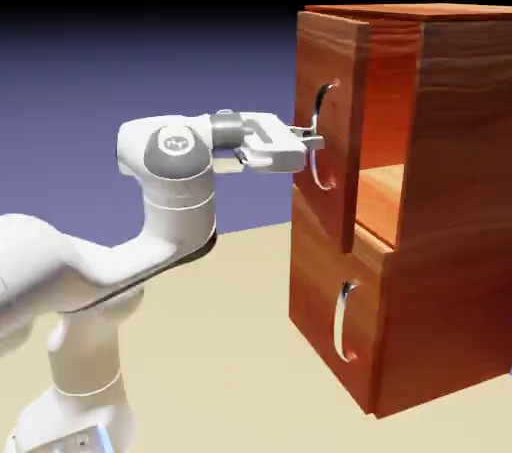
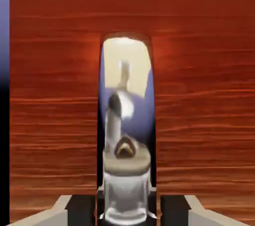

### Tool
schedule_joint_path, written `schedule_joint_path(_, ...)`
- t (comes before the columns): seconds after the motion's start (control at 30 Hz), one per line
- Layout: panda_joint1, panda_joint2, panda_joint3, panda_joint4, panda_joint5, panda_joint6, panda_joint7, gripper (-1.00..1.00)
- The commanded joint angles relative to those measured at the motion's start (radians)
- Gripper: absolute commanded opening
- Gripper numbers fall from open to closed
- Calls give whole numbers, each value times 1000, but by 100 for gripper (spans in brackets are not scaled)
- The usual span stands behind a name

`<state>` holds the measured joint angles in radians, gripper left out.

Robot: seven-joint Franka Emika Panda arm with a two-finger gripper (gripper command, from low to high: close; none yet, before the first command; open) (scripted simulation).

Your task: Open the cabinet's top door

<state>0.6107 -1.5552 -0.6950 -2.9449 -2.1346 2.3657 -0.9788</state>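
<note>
The reddish-brown wood-grain cabinet [image 1: 460, 241] stands at the right of the exterior view. Its top door [image 1: 332, 61] stands out a little from the cabinet body, and a gap shows the inside behind it. My gripper [image 1: 314, 142] reaches level from the left and is shut on the middle of the top door's long curved silver handle [image 1: 319, 106]. In the hand view the handle [image 2: 126, 120] runs up the middle, mirror-bright, between my grey fingertips [image 2: 174, 211] at the bottom edge. The door's wood [image 2: 199, 95] fills the rest of that view.
Below the top door sits the lower door [image 1: 318, 281] with its shorter silver handle [image 1: 343, 326], flush with the cabinet. My white arm [image 1: 170, 201] rises from the lower left over the beige table [image 1: 240, 341].
</note>
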Motion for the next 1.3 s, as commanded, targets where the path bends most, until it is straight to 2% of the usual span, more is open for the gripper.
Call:
schedule_joint_path(0.0,-13,-8,36,-18,29,-25,7,-100)
schedule_joint_path(0.43,-53,-39,508,-125,424,-317,88,-100)
schedule_joint_path(0.53,16,-29,589,-126,489,-437,105,-100)
schedule_joint_path(0.7,193,-24,591,-124,472,-640,112,-100)
schedule_joint_path(0.97,192,206,881,-36,749,-842,258,-100)
schedule_joint_path(1.27,71,533,1153,165,1023,-1068,420,-100)
